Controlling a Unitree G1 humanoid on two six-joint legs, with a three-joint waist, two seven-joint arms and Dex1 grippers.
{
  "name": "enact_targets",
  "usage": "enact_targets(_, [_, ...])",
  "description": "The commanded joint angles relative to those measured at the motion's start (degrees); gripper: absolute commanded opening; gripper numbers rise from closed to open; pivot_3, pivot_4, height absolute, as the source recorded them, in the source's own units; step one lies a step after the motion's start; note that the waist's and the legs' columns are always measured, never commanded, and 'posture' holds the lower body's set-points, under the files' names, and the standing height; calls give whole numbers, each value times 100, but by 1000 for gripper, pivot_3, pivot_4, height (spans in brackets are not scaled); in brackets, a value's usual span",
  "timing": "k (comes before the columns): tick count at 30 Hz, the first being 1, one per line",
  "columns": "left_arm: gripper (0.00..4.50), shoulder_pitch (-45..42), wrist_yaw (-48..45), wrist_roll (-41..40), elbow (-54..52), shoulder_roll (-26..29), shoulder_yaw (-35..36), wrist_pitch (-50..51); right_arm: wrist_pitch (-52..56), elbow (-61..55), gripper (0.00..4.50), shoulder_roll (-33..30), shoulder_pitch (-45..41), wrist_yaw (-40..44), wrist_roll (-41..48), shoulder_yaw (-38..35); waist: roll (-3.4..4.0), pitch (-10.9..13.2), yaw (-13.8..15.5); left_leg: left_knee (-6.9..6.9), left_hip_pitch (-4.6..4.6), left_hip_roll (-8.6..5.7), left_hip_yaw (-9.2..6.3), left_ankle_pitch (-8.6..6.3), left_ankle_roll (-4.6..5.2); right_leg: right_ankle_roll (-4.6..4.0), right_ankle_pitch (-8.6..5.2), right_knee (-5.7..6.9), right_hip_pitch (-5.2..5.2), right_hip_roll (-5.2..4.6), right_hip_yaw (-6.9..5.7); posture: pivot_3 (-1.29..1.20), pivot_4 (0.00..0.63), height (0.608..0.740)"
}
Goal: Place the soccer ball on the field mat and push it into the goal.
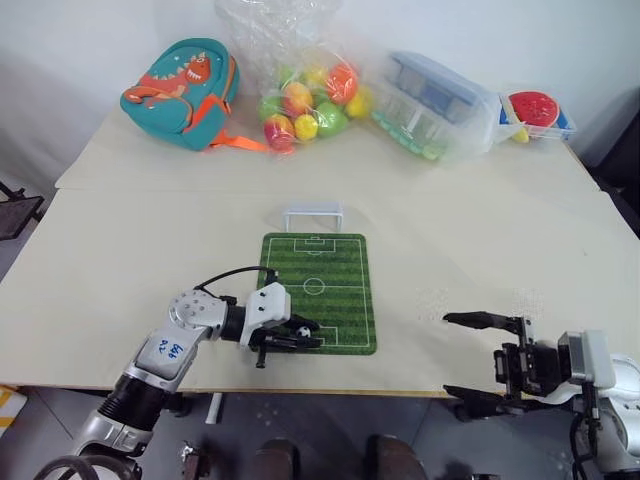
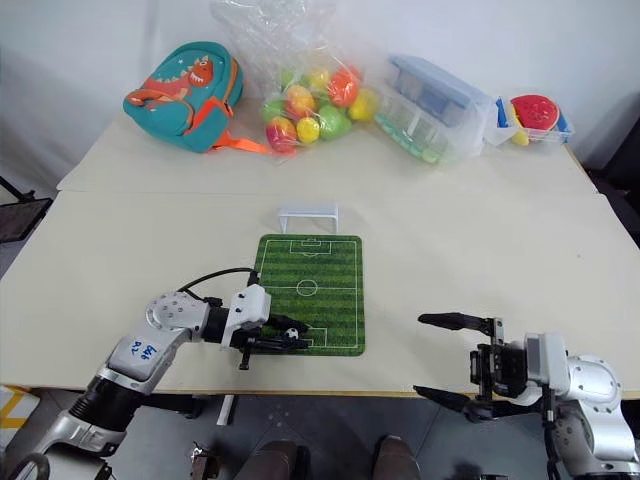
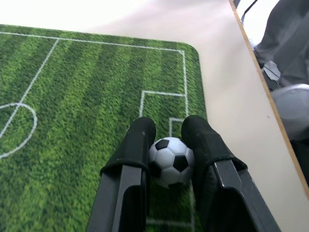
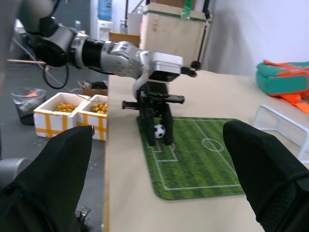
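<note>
Soccer ball, tiny, glossy white with black patches, sits clamped between the left gripper's black rubbery fingers over the flat green grass-print field mat's six-o'clock end. White wire-frame goal stands at the mat's twelve o'clock. Right gripper gapes wide, empty.

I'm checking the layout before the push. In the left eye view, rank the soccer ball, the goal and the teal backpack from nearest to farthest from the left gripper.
1. Soccer ball: held between the left gripper fingers, at the mat's near end.
2. Goal: just beyond the mat's far end.
3. Teal backpack: back-left of the table.
</note>
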Motion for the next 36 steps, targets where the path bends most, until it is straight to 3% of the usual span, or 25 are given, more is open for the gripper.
enact_targets(1, [861, 15, 13, 50, -33, -15, -22, -58, 110, -196, 4500, -32, 72, 17, 26, -302, 0, 0, 0, 0, 0, 0, 2, 0, 0, 0, 0, 1, 0, 1, 0, 0, 150, 740])
enact_targets(2, [861, 13, -2, 48, -28, -15, -29, -53, 126, -187, 4500, -42, 95, 41, 17, -345, 0, 0, 0, 0, 0, 0, 3, 0, 0, 0, 0, 0, 0, 0, 0, 0, 150, 740])
enact_targets(13, [4000, 81, -100, -42, -115, -94, 56, -299, 206, 82, 4500, -1, 246, 375, -58, -642, 0, 0, -2, 17, 0, 0, 8, 0, 1, 1, 0, 12, 2, 0, 1, 0, 150, 740])
enact_targets(25, [4000, 208, -300, -789, -501, -22, 702, -449, 329, -20, 4500, 3, 369, 345, -73, -639, 0, 0, -9, 24, 0, 1, 0, 0, 1, 1, 0, 14, 2, -1, 3, 0, 150, 740])
enact_targets(29, [4000, 346, -844, -1639, -799, 430, 1460, -346, 241, 29, 4500, -25, 329, 383, -55, -777, 0, 0, -22, 24, 0, 4, -8, 0, 0, 0, 0, 14, -1, -1, 3, 0, 150, 740])
enact_targets(33, [4000, 795, -1444, -1779, -823, 1125, 1761, -374, 241, 145, 4500, -162, 267, 523, -34, -1038, 2, 0, -29, 22, 6, 3, -8, -1, 1, 0, 0, 5, 2, -3, 7, 0, 150, 740])
enact_targets(36, [3158, 1419, -1644, -1828, -977, 1403, 1864, -373, 233, 195, 4500, -290, 231, 628, -39, -1235, 4, 1, -28, 16, 7, 3, -8, -4, 7, 0, 0, 9, 1, -5, 11, 0, 150, 740])
